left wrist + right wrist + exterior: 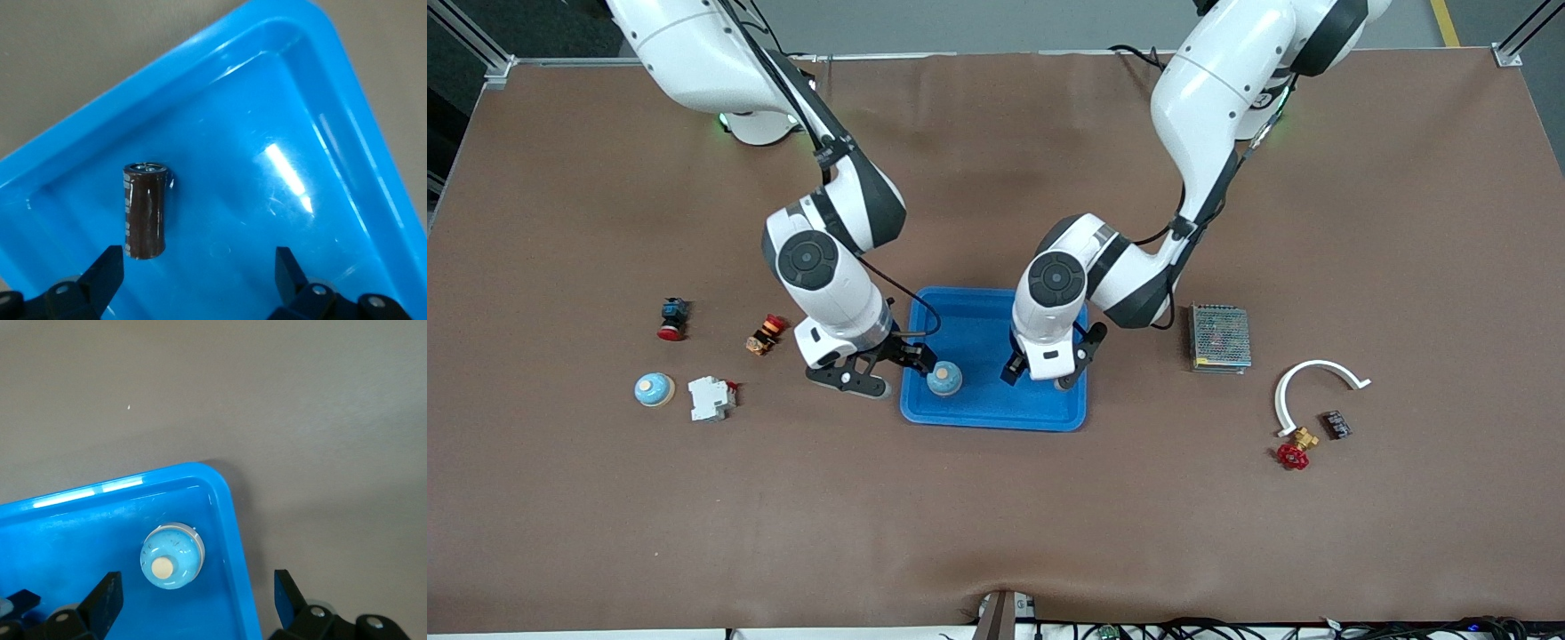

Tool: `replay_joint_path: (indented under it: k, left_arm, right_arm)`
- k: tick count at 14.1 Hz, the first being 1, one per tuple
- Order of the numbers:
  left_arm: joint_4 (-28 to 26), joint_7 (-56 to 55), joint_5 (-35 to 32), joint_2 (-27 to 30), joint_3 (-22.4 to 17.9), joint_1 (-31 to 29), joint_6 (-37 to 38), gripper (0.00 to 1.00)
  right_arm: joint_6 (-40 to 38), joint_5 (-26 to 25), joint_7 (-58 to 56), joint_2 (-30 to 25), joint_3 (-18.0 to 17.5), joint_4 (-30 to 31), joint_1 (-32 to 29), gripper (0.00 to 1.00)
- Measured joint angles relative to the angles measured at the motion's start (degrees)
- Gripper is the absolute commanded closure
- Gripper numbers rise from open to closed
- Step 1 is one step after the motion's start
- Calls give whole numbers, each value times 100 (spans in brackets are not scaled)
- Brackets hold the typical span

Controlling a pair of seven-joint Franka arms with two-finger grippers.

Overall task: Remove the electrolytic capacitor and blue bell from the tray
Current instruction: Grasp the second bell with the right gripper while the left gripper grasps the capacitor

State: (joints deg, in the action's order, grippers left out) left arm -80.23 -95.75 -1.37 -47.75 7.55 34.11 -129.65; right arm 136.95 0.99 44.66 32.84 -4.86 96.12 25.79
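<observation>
A blue tray (996, 331) sits mid-table. In it, near the corner toward the right arm's end, rests a light blue bell (944, 380) with a cream button. My right gripper (889, 369) hovers open just above that tray edge; in the right wrist view the bell (172, 555) sits clear of both fingers, beside the tray rim (233, 520). A brown capacitor (1064, 384) lies by the tray's edge toward the left arm's end. My left gripper (1052, 364) hangs open over it; the capacitor (143, 211) lies free on the tray floor (267, 133), outside the gap.
Toward the right arm's end lie a second blue bell (655, 389), a white breaker (711, 398), a red push button (671, 318) and a small orange switch (765, 334). Toward the left arm's end: a metal power supply (1219, 338), a white curved bracket (1316, 387), a red valve (1296, 450), a black module (1336, 424).
</observation>
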Motion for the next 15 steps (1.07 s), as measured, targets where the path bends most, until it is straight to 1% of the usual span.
replay_joint_path:
  k: [5, 9, 13, 14, 15]
  left_arm:
    - [-58, 0, 0, -74, -24, 29, -15, 0]
    - [-301, 0, -8, -78, -53, 29, -11, 0]
    - [-437, 0, -13, -77, -77, 28, -11, 0]
    - [-451, 0, -13, -77, -84, 28, -11, 2]
    - [-455, 0, -13, -77, -88, 27, -11, 23]
  right_arm:
    - [147, -2, 221, 520, 6, -439, 252, 0]
    - [207, -34, 235, 752, 13, -509, 330, 0]
    - [208, -220, 234, 915, 18, -563, 364, 0]
    - [211, -223, 234, 947, 20, -568, 375, 0]
    - [217, -224, 234, 978, 22, -568, 386, 0]
